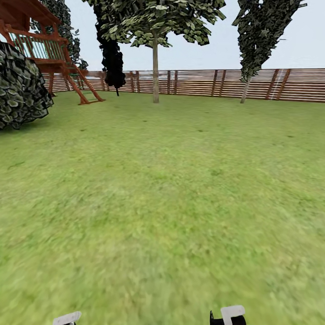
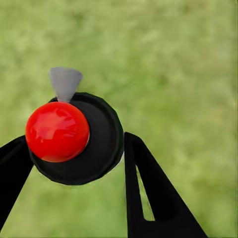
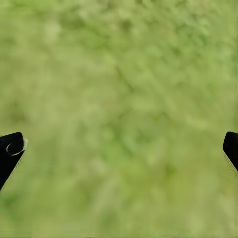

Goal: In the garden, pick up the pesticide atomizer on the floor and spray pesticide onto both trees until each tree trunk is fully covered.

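So the robot is looking out over a wide green grass lawn [image 1: 171, 194] that runs back to a brown horizontal-slat wooden fence [image 1: 234, 83]. Standing just in front of that fence is a tall tree with a straight, bare grey-tan trunk [image 1: 155, 74] and leafy foliage up high, and a second, darker tree with a thin leaning trunk [image 1: 245, 90] is further right along the fence. Off to the left there's a reddish-brown wooden play tower with a ladder [image 1: 54, 54], a narrow, nearly black cypress-looking tree [image 1: 112, 58] behind it, and a big round dark-leaved bush [image 1: 20, 88] at the edge. In the left wrist view, the left gripper [image 2: 79, 153] has its two black fingers [image 2: 148, 193] closed in against the sides of the small black pesticide bottle with the glossy red ball top [image 2: 57, 131], seen from above with a little grey cone nozzle [image 2: 65, 83] sticking out of it, all held over blurry grass. The right gripper [image 3: 119, 148] is spread wide, its black fingertips [image 3: 11, 151] just peeking in at opposite edges of the right wrist view with nothing between them but grass.
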Motion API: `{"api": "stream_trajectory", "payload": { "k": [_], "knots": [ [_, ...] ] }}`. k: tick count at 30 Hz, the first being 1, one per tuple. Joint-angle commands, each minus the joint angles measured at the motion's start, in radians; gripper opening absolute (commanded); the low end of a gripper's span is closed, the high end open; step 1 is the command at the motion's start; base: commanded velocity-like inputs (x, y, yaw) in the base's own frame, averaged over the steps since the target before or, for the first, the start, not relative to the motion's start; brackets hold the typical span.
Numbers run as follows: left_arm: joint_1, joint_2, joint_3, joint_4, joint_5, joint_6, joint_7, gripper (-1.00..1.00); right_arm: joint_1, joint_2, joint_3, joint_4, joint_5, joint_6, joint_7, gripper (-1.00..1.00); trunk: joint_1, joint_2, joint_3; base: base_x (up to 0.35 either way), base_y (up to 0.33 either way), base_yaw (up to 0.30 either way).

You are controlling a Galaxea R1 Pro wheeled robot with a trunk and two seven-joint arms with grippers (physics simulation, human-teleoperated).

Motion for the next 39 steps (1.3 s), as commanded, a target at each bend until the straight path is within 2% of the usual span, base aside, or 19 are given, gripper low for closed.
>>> {"api": "stream_trajectory", "payload": {
  "k": [1,39],
  "knots": [
    [0.000,0.000,0.000,0.000,0.000,0.000,0.000,-1.00,0.000,0.000,0.000,0.000,0.000,0.000,0.000,1.00,0.000,0.000,0.000,0.338,0.000,0.000],
    [0.000,0.000,-0.001,0.001,0.000,0.000,0.000,-1.00,0.000,0.000,0.000,0.000,0.000,0.000,0.000,1.00,0.000,0.000,0.000,0.338,0.000,0.000]
  ]
}}
